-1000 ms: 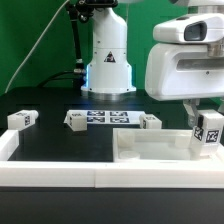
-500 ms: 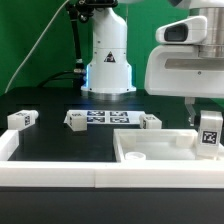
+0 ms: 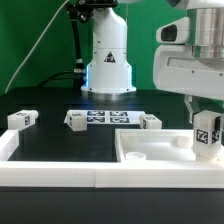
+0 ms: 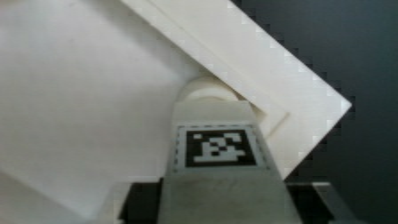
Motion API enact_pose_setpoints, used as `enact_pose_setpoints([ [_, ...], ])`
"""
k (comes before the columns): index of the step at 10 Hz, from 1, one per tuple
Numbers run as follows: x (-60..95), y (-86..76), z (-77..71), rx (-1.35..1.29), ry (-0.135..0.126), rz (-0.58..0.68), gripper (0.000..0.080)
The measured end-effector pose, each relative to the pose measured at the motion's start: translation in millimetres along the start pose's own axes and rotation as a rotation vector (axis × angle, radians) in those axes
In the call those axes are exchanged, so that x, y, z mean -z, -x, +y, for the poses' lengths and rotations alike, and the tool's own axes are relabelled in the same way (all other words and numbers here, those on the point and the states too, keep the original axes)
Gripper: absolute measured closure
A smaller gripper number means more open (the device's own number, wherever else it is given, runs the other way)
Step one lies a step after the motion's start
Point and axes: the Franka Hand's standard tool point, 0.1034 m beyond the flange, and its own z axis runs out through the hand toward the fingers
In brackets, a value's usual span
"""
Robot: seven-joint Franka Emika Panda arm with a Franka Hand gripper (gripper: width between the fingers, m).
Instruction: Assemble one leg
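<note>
My gripper [image 3: 207, 122] is shut on a white leg [image 3: 208, 136] with a black-and-white tag, held upright over the corner of the large white panel [image 3: 165, 152] on the exterior view's right. In the wrist view the leg [image 4: 221, 150] sits between my two fingers [image 4: 313, 200], its far end at the panel's corner [image 4: 311, 100] by the raised rim. Whether the leg touches the panel cannot be told. Three more legs lie on the black table: one far left [image 3: 22, 119], one at the marker board's left end [image 3: 76, 119], one right of it [image 3: 150, 121].
The marker board [image 3: 105, 117] lies flat at mid table. The robot base [image 3: 108, 60] stands behind it. A white rail [image 3: 60, 177] runs along the table's front edge, with a raised end at the left [image 3: 8, 148].
The gripper with the leg has turned and stays low over the panel's right corner. The other legs have not moved.
</note>
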Motion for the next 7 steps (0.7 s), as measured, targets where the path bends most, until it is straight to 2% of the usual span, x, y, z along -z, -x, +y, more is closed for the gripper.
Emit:
enact_pose_setpoints([
  [1,0.0,-0.2,0.1,-0.064,-0.002,-0.005,0.0508],
  [4,-1.2,4.3,-0.3,-0.514,-0.002,-0.016,0.0508],
  [7,-2.2,6.4,-3.4,-0.765,-0.009,-0.047,0.0507],
])
